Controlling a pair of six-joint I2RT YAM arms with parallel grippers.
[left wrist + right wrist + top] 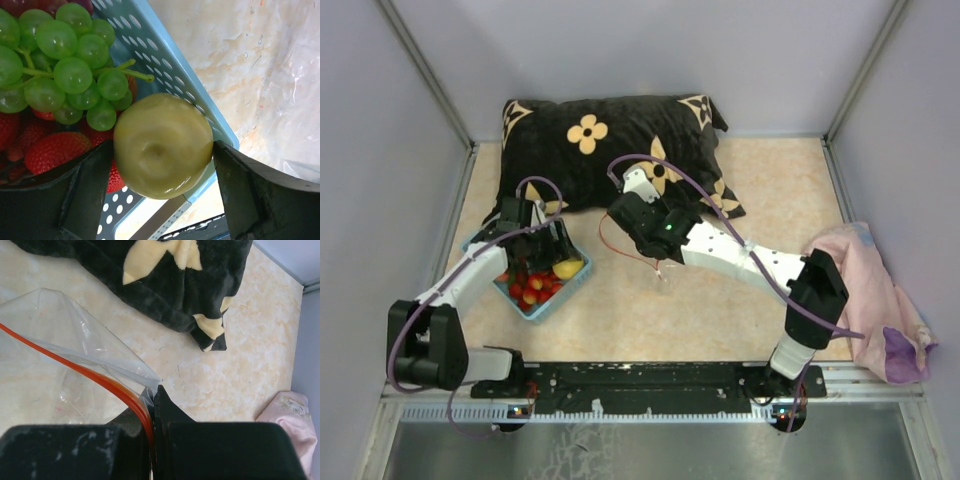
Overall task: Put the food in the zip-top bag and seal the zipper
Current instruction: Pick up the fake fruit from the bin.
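Observation:
My left gripper (162, 152) is closing on the yellow pear-like fruit (162, 145) at the rim of the light blue basket (160, 50); it also shows in the top view (568, 268). Green grapes (65, 70) and red strawberries (52, 150) lie in the basket (535, 310). My right gripper (152, 396) is shut on the red-orange zipper (90, 372) at a corner of the clear zip-top bag (55, 335), holding that edge up. In the top view the bag (625, 245) hangs below the right gripper (638, 222), right of the basket. No peach shows.
A black pillow with tan flowers (610, 150) lies at the back, close behind both grippers. A pink cloth (875, 290) is bunched at the right wall. Grey walls close in the left, right and back. A black rail (650, 378) runs along the front.

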